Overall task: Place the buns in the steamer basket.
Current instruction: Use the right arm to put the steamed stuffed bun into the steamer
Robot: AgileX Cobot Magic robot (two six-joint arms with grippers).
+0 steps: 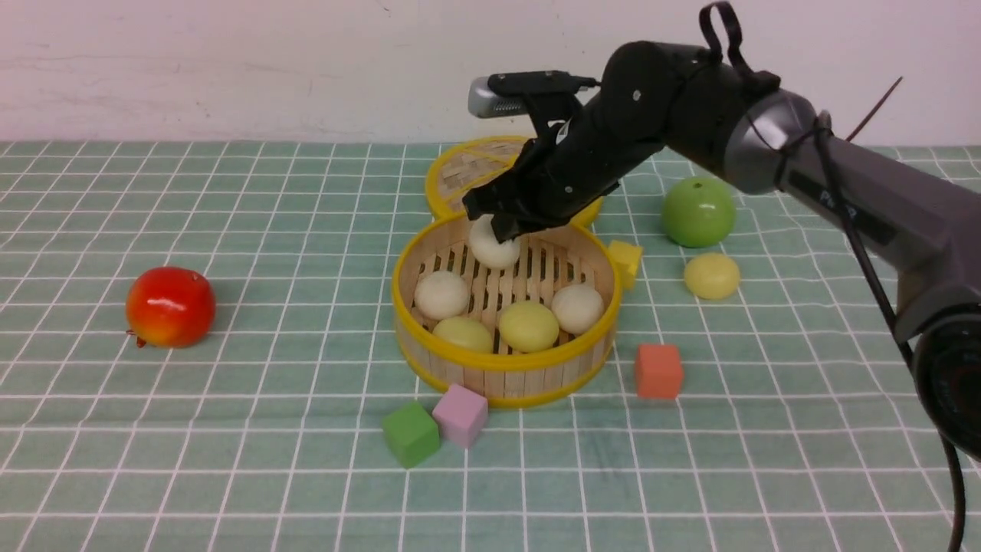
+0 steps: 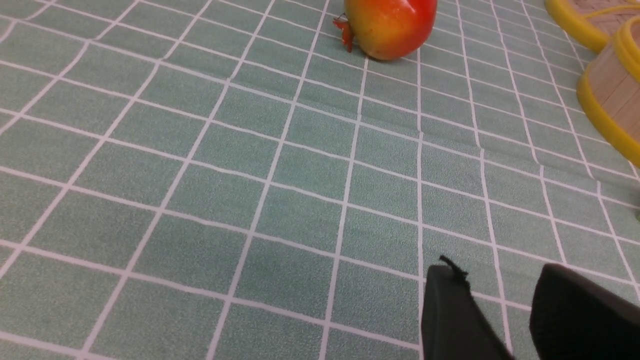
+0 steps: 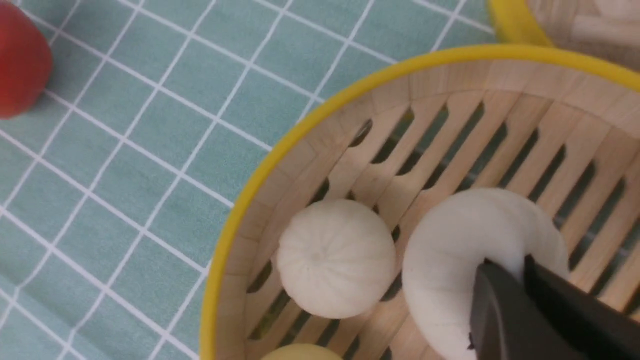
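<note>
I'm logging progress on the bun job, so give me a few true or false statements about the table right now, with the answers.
1. The right gripper is shut on an off-white bun over the steamer basket. True.
2. All six buns are in the basket. False: one yellow bun lies outside it, near the green apple.
3. The left gripper holds the red apple. False: it is open and empty, well apart from that apple.
4. The lid lies behind the basket, not on it. True.
</note>
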